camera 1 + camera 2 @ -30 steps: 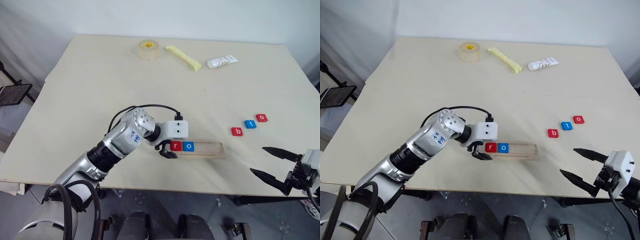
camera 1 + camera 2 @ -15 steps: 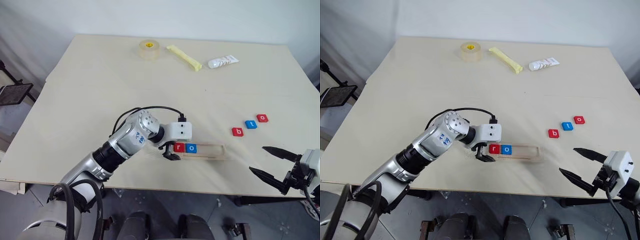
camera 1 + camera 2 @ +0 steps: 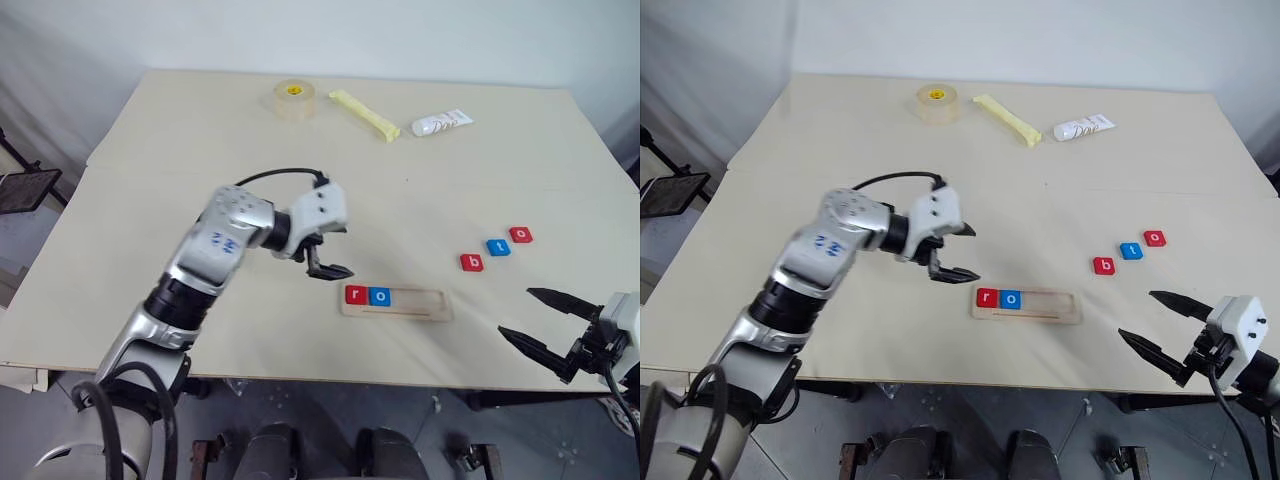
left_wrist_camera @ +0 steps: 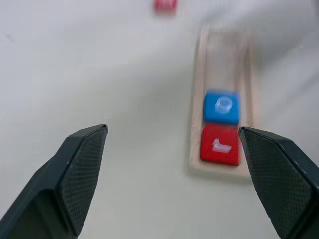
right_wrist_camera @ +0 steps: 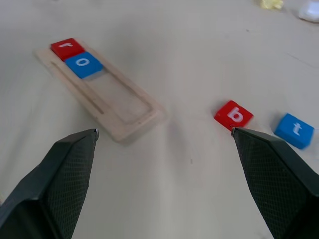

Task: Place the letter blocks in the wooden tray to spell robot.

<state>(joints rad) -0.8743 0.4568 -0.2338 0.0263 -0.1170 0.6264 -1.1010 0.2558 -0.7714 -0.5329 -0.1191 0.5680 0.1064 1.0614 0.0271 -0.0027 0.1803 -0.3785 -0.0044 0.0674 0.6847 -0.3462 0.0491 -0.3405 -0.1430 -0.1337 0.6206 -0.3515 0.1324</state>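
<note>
Wooden tray [image 3: 394, 301]: lies on the counter [image 3: 200, 150], just below and to the right of the left gripper [image 3: 327, 252], which hovers above the surface with fingers spread wide and nothing between them. Tray contents: red r block [image 3: 355, 294] at the end nearest that gripper, blue o block [image 3: 379, 296] touching it; the remaining three places are bare. Loose stock: red b block [image 3: 472, 262], blue t block [image 3: 499, 247] and red o block [image 3: 520, 234], in a slanted row up and to the left of the right gripper [image 3: 545, 322], well apart from the left one. Right gripper: wide open, empty, near the counter's front edge. Hazards, as judged: the three tiles lie close together, so fingers closing on the b could nudge the t beside it; taking them in row order would give b, t, o, not b, o, t; a tile set down tilted on the tray's rim could push r and o out of place or shift the light tray.
</note>
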